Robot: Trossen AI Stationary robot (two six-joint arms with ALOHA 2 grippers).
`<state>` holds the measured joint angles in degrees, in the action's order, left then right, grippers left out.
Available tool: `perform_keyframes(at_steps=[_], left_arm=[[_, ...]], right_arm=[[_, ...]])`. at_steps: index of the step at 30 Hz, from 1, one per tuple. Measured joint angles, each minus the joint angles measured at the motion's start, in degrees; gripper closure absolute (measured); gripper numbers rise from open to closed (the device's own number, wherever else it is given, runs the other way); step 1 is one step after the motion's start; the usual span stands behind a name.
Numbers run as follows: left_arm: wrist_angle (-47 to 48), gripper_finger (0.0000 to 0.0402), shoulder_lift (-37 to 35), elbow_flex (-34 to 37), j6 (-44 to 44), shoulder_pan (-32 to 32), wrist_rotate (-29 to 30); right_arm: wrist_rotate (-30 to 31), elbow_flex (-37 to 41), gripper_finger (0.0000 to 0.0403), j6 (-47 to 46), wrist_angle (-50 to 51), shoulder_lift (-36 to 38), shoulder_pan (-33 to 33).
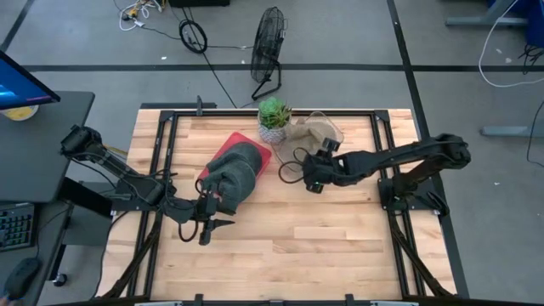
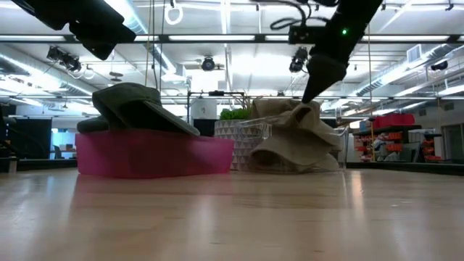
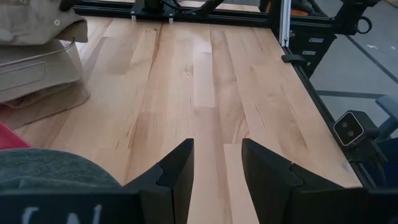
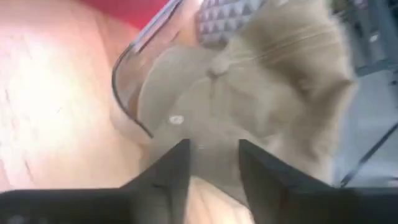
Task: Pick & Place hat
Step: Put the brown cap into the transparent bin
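A dark grey hat (image 1: pixel 238 170) (image 2: pixel 134 105) lies on top of a pink tray (image 1: pixel 262 153) (image 2: pixel 145 156) at the table's middle left. A beige hat (image 1: pixel 316 132) (image 2: pixel 297 138) (image 4: pixel 261 93) sits slumped in a clear container (image 4: pixel 127 93) near the far edge. My right gripper (image 1: pixel 306 178) (image 2: pixel 308 98) (image 4: pixel 214 162) is open, right at the beige hat's near side, pointing at it. My left gripper (image 1: pixel 217 225) (image 3: pixel 217 162) is open and hovers over bare wood just near of the grey hat (image 3: pixel 50 171). My right gripper comes at the beige hat slanting down from the table's right side. Its open fingers (image 4: pixel 174 168) frame the hat's upper part (image 4: pixel 217 124). I cannot tell whether they touch the cloth.
A small potted plant (image 1: pixel 274 115) (image 2: pixel 235 116) stands at the far edge between the tray and the beige hat. A dark cord (image 1: pixel 289 166) loops in the air beside the right gripper. Bare wood spreads across the near half of the table (image 1: pixel 323 246). Black rails (image 1: pixel 387 161) border the sides.
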<state>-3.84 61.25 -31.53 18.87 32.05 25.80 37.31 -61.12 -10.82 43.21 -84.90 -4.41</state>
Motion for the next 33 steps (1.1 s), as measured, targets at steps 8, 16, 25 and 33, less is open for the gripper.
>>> perform_keyframes(at_steps=[8,16,25,33], left_arm=[[0.2,0.0264,0.0,0.0,-0.04,0.0,0.0],[0.34,0.0264,0.0,0.0,-1.56,0.0,0.01],[0.33,0.0264,0.0,0.0,-1.6,0.0,0.0],[1.1,0.0264,0.0,0.0,-1.58,0.0,0.0]], right_arm=[[-5.62,0.02,0.0389,-3.07,0.27,-0.85,5.13],[-6.28,0.02,0.0398,1.79,-2.94,-0.85,10.52],[-13.04,0.0,0.0401,4.41,-8.43,-5.64,17.98],[-14.86,-0.08,0.0401,5.42,-8.94,-8.91,15.67]])
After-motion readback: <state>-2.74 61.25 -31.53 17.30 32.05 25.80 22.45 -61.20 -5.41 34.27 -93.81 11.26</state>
